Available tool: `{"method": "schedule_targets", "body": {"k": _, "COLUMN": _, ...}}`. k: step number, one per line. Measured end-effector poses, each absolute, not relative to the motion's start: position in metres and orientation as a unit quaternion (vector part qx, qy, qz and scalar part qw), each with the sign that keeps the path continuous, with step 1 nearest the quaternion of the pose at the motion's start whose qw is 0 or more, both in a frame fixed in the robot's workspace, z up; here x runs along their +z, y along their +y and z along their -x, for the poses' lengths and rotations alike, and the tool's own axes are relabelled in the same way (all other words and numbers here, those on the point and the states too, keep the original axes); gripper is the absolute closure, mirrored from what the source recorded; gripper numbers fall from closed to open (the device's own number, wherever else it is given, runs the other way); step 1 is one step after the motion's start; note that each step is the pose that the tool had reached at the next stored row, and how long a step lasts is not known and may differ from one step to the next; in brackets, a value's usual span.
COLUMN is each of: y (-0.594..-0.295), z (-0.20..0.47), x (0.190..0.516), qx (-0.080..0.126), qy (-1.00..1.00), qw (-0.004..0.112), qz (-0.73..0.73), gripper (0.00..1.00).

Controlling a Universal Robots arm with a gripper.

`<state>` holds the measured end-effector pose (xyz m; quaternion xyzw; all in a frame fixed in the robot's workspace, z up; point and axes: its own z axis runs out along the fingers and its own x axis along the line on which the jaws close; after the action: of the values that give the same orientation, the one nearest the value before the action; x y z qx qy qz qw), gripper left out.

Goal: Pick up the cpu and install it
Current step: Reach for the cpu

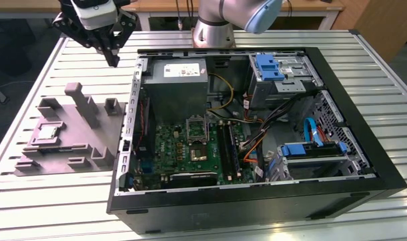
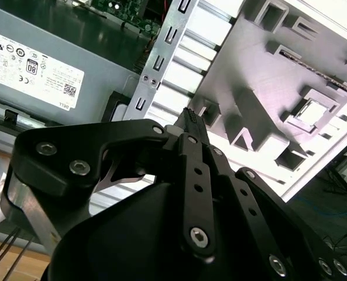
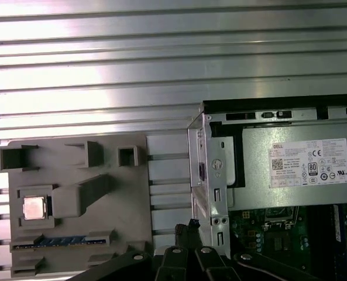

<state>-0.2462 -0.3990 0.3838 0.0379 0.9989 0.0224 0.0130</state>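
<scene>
Lying open just beside the grey tray point(image 1: 69, 138), on the exterior view's right of it, the computer case point(image 1: 257, 206) shows its motherboard point(image 1: 183, 150). The cpu point(image 1: 48, 132) sits flat in a square recess of the tray, untouched. Beyond the tray's far edge, the gripper point(image 1: 113, 63) hangs over the slatted table point(image 1: 49, 201), fingertips pinched together, holding nothing.

One cpu point(image 1: 48, 131) at the exterior view's left; one grey moulded tray point(image 1: 76, 155) beneath it; one open computer case point(image 1: 257, 211) across the middle of the frame; inside it one power-supply box point(image 1: 177, 88), one motherboard point(image 1: 183, 150) and two blue drive brackets: the upper bracket point(image 1: 269, 68) and the lower bracket point(image 1: 304, 149); one hand point(image 1: 113, 63) at the upper left; one slatted bench point(image 1: 391, 100).
</scene>
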Motion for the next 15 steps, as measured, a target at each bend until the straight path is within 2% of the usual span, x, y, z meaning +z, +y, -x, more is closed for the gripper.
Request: {"method": "schedule_targets", "body": {"k": 15, "y": -0.399, "z": 0.2523, "x": 0.3818, "qx": 0.022, "qy": 0.999, "qw": 0.013, "qz": -0.038, "gripper": 0.89}}
